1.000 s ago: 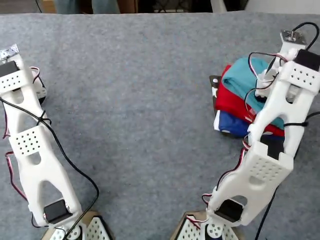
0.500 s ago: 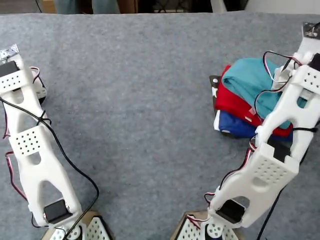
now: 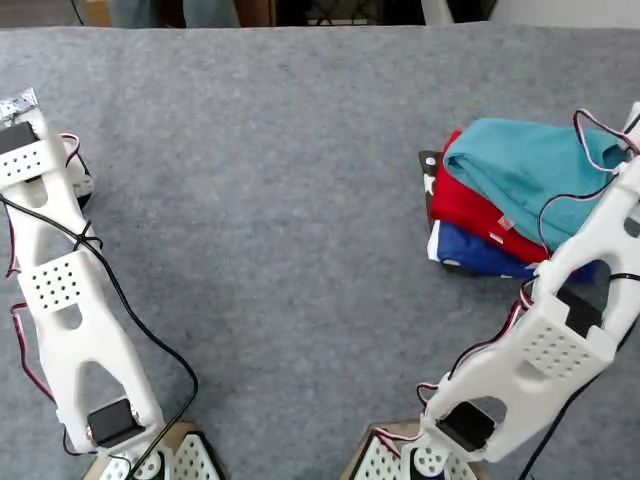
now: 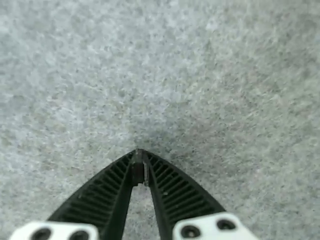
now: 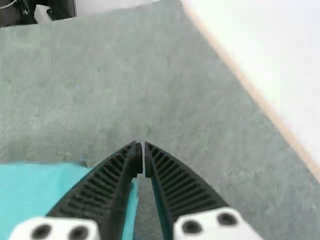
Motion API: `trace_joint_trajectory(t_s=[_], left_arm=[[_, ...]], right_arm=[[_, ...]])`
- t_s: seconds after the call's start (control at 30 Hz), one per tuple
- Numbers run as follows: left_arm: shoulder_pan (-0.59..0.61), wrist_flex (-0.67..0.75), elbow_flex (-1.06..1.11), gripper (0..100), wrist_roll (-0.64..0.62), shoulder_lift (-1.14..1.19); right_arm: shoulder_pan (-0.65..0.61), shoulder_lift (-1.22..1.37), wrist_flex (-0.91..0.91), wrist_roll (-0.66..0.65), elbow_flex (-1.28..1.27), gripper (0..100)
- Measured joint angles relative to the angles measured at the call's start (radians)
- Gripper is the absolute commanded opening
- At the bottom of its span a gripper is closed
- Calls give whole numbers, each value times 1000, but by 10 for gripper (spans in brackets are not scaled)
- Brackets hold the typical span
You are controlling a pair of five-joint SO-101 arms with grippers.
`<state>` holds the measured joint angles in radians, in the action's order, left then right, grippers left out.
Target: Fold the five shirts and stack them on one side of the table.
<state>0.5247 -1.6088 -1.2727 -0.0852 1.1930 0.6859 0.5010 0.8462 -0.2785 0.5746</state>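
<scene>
Here's the stack [image 3: 490, 210], sitting on the grey felt table [image 3: 280, 180]. The teal shirt [image 3: 520, 165] is on top, and the red shirt [image 3: 462, 212] pokes out from under it. The blue shirt [image 3: 472, 252] sits below that, on the side of the stack nearest the arm bases. A dark layer [image 3: 431, 170] peeks from the bottom, on the edge of the stack that faces the open table (too little shows to call it more than dark cloth).

The right arm [image 3: 555, 335] leans up right alongside the stack and crosses the corner of the blue shirt. Its thin cables [image 3: 560, 195] loop over the teal shirt. From its wrist camera, the right gripper [image 5: 140, 150] has its jaws pressed nearly together with nothing between them. It hangs over bare felt just past the stack, and the teal cloth lies right beside one of the fingers [image 5: 107, 187]. Beyond the stack on that side runs the table's wooden edge [image 5: 245, 87].

Over to the left arm [image 3: 60, 285], which is well apart from the stack, clear across the felt. The left gripper [image 4: 139, 159] points down at plain grey felt, its tips closed on each other and holding nothing.
</scene>
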Motion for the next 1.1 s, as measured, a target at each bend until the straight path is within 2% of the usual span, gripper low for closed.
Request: trace_joint_trajectory(t_s=[0.2,0.27,0.57,0.7,0.97,1.1], left_arm=[[0,0,0,30,0,0],[0,0,0,30,0,0],[0,0,0,30,0,0],[0,0,0,30,0,0],[0,0,0,30,0,0],[0,0,0,30,0,0]], right_arm=[[-69,-32,362,-14,127,16],[-107,-37,402,-15,153,16],[-121,132,192,-43,158,16],[-77,247,112,-64,158,16],[-29,344,91,-95,158,15],[-41,325,166,-95,226,15]])
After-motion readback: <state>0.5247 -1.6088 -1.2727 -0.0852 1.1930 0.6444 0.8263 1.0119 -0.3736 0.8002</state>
